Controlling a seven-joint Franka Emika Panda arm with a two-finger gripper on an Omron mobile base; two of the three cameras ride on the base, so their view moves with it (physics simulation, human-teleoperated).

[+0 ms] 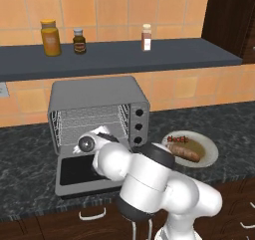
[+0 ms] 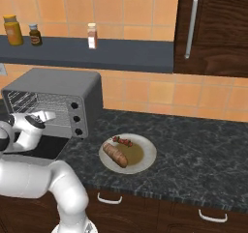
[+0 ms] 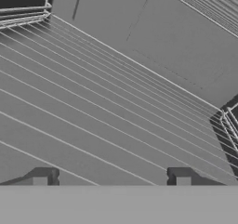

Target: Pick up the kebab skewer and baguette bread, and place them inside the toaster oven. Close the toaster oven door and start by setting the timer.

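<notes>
Toaster oven [image 1: 99,109] open, end effector [image 3: 111,181] spread, reaching inside

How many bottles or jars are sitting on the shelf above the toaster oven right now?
3. A large yellow jar at the left end, a small dark bottle just right of it, and a white-capped spice bottle farther right. The shelf runs past the frame's left edge, so more may be hidden.

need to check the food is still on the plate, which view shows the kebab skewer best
The right base view: the kebab skewer lies unobstructed on the plate behind the baguette bread. The left base view shows it close beside the arm's white shoulder. The hand view looks at the toaster oven's wire rack instead.
</notes>
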